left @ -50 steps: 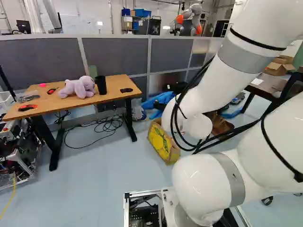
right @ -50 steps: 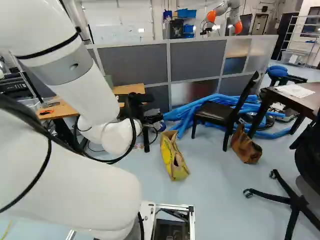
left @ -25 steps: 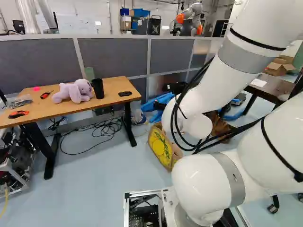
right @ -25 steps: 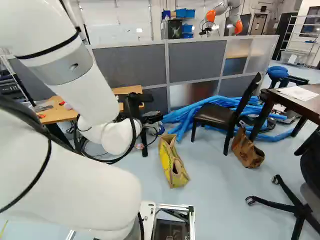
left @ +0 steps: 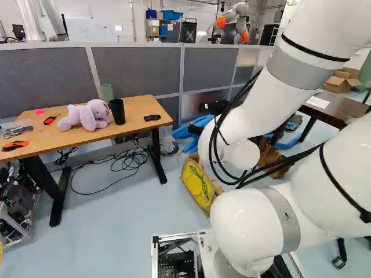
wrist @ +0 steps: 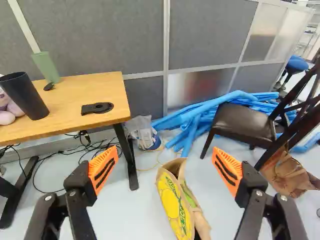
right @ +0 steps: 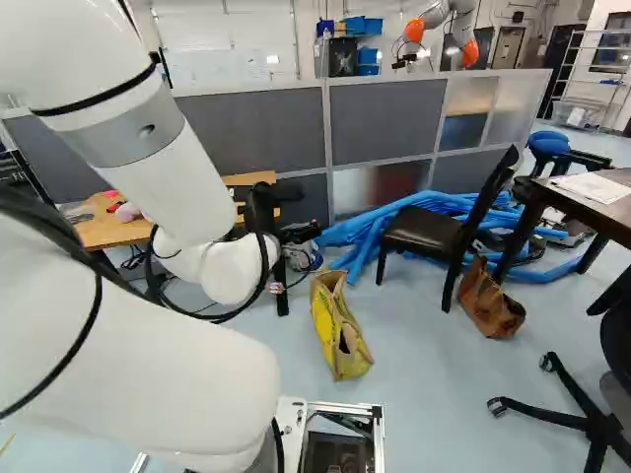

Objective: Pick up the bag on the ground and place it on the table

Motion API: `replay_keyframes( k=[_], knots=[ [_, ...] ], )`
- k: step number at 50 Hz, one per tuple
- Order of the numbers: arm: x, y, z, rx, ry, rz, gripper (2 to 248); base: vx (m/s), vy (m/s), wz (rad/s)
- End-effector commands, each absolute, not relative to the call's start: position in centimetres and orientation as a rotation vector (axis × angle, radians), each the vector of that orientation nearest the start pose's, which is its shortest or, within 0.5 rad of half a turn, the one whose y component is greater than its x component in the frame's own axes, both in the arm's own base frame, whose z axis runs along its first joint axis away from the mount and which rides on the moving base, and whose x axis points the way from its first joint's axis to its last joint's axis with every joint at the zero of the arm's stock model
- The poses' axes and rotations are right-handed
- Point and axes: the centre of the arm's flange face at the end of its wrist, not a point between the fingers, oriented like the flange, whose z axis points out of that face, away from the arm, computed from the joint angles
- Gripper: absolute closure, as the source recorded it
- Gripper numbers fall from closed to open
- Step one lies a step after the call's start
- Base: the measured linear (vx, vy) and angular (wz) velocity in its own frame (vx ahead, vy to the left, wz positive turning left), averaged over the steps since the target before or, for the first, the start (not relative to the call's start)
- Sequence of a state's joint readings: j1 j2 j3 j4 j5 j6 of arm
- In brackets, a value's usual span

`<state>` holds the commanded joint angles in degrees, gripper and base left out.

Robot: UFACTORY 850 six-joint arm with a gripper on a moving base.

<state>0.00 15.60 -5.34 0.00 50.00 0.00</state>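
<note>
Beyond the white arm, a dark part of the gripper (right: 299,233) shows in the right base view, its fingertips not discernible there. In the wrist view the gripper (wrist: 166,159) is open, its orange pads wide apart with nothing held. A yellow and brown paper bag (wrist: 175,202) stands on the floor, lined up with the gap between the fingers but apart from them. The same bag (right: 338,330) is fully visible in the right base view; the arm partly covers it in the left one. The wooden table (left: 136,119) stands left of the bag.
On the table are a purple plush toy (left: 87,114), a black cup (left: 116,111) and tools. Blue tubes (right: 380,229) lie behind a dark chair (right: 424,232). A brown bag (right: 490,301) sits by that chair. Cables (left: 130,159) lie under the table. Another robot (right: 444,34) stands far back.
The base has moved forward with a slight turn: table and bag look nearer in the base views. The arm keeps its pose against its lowest joint.
</note>
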Motion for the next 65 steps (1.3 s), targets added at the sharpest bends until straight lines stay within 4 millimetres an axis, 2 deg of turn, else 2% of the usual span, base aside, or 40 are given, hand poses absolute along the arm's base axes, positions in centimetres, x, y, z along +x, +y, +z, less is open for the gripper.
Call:
replay_keyframes(
  k=[10, 25, 65],
  knots=[
    [27.9, -0.1, 36.7, -2.564, 0.007, -1.821, 3, 0.000, 0.000, 0.000],
    [30.1, -0.9, 36.7, -2.603, 0.030, -1.787, 3, 0.000, 0.000, 0.000],
    [37.0, -2.9, 35.3, -2.810, 0.008, -1.473, 3, 0.000, 0.000, 0.000]
  ],
)
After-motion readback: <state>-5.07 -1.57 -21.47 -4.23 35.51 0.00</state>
